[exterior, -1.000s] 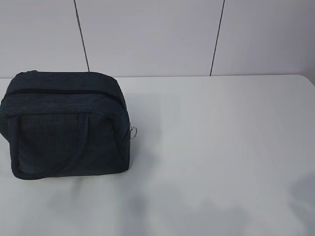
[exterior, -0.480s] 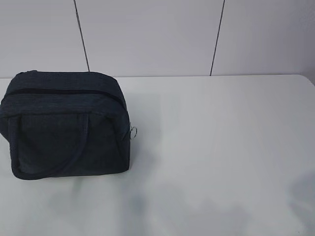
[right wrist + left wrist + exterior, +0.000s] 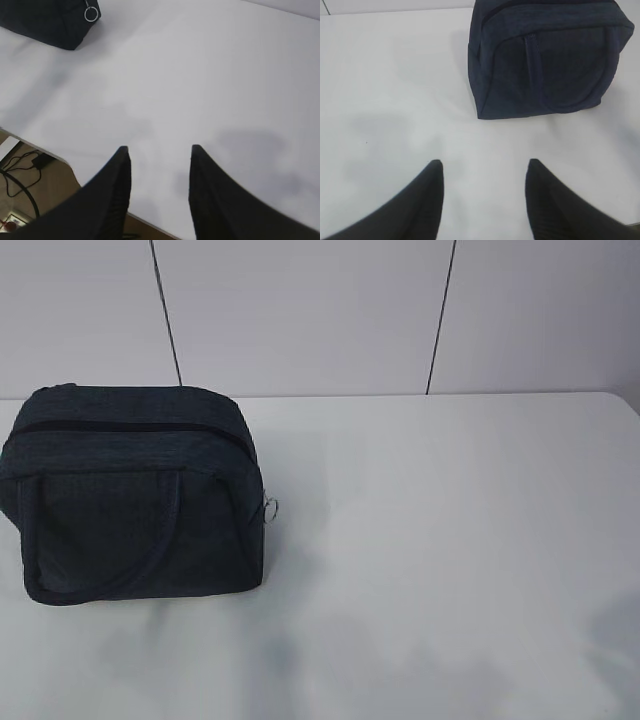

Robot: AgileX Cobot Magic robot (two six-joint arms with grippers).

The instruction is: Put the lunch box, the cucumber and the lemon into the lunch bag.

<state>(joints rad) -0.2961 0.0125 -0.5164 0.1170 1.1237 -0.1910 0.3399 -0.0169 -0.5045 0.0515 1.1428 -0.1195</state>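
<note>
Bag point(image 3: 135, 490) sits on the left part of the white table point(image 3: 450, 540), boxy, dark navy, standing upright on its base. Its top zipper point(image 3: 130, 427) runs as a dark line across the upper face and looks drawn closed along the length that shows, so whatever it holds cannot be seen. A metal ring pull point(image 3: 270, 507) hangs at the right end of the bag, just off its corner. One loop handle point(image 3: 130, 530) lies flat against the front panel.

Lunch box, cucumber and lemon show in none of the three views; whether they are inside the bag cannot be told.

From the left wrist view, the left gripper point(image 3: 484, 170) hovers over bare tabletop with its two dark fingers point(image 3: 427, 200) spread wide and nothing between them. The bag point(image 3: 545, 60) lies ahead of it and off to the right, apart from the fingertips.

From the right wrist view, the right gripper point(image 3: 159, 150) is likewise spread, holding nothing, above the near edge of the table point(image 3: 200, 75). The bag's corner point(image 3: 50, 20) and its ring point(image 3: 91, 14) show at the upper left, well apart from this gripper. Below the table edge, cables point(image 3: 20, 170) lie on a brownish floor
</note>
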